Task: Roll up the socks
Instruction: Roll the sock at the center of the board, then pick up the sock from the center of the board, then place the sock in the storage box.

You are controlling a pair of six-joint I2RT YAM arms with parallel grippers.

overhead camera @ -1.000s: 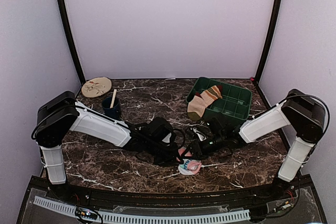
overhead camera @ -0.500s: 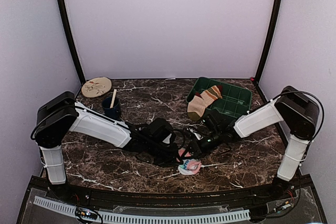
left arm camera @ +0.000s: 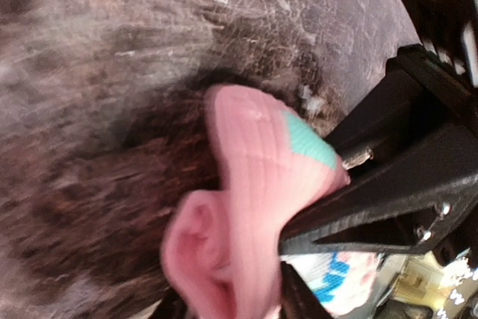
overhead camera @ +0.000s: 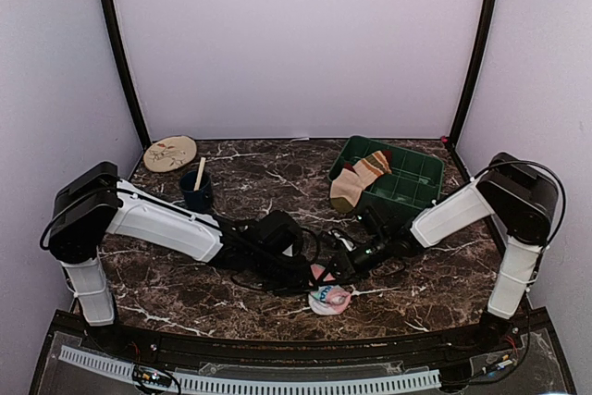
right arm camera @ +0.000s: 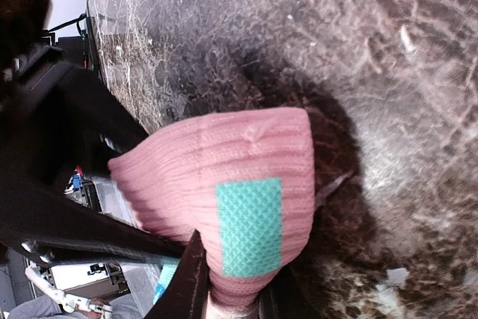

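**Pink sock bunched between both tools at the front of the desk**

Pale lilac walls close in a dark brown marble desk (overhead camera: 166, 295). The left arm (overhead camera: 171, 224) and the right arm (overhead camera: 453, 215) both reach low toward its front middle, and their black wrists nearly meet there.

The pink sock (right arm camera: 224, 158) lies at that meeting point, on the marble near the front edge. It is a ribbed knit with a mint-green square on it. In the left wrist view one end is curled over into a loose roll, and a raised fold stands up beside the roll. A pale part with blue-green marks trails out below.

The right tool (overhead camera: 338, 267) pinches the sock. In its own wrist view the two fingers press in on either side of the narrowed lower end of the fabric.

The left tool (left arm camera: 235, 305) comes in from the other side. Only the tips of its fingers show at the bottom edge of its view, one on each side of the rolled part. I cannot tell whether they squeeze the cloth or stand just off it. The right tool's dark body fills the right of that view, touching the fold.

The tan striped sock (overhead camera: 356, 182) hangs over the near left rim of a green compartment tray (overhead camera: 421, 166) at the back right, well apart from the arms. Its toe end is on the marble and its cuff lies inside the tray.

A dark blue cup (overhead camera: 196, 195) with a wooden stick (overhead camera: 200, 171) in it stands at the back left. A round tan disc (overhead camera: 170, 153) bearing a drawing lies just behind it.
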